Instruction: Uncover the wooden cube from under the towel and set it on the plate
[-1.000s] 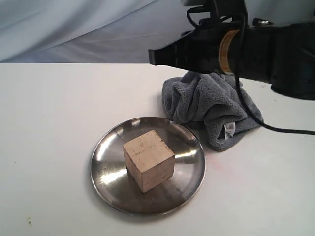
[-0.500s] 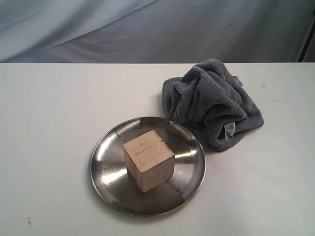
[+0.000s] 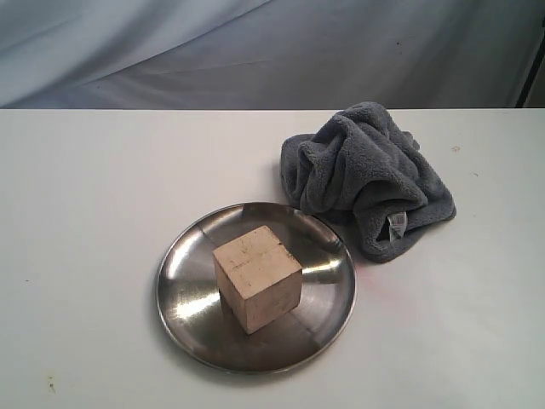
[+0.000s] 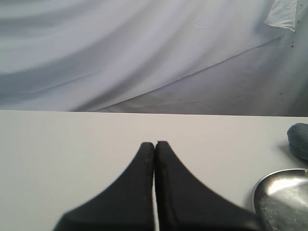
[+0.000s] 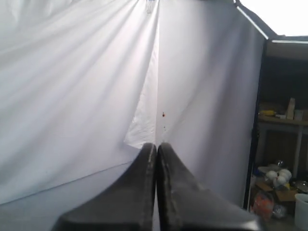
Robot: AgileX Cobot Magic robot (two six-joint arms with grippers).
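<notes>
The pale wooden cube point(image 3: 257, 277) stands uncovered in the middle of the shiny steel plate point(image 3: 328, 294), near the table's front. The dark grey towel point(image 3: 362, 175) lies bunched up behind the plate to the right, its white label facing forward. No arm appears in the exterior view. My left gripper point(image 4: 155, 143) is shut and empty above bare table, with the plate's rim point(image 4: 279, 192) and a bit of the towel point(image 4: 299, 139) at the edge of its view. My right gripper point(image 5: 156, 144) is shut and empty, pointing at the white backdrop, away from the table.
A white cloth backdrop point(image 3: 255, 51) hangs behind the table's far edge. The white tabletop point(image 3: 85, 213) spreads to the left of the plate. Shelves with clutter point(image 5: 284, 168) show beyond the backdrop in the right wrist view.
The right arm, which hung over the towel a second ago, has pulled out of the exterior view. Cube, plate and towel have not moved.
</notes>
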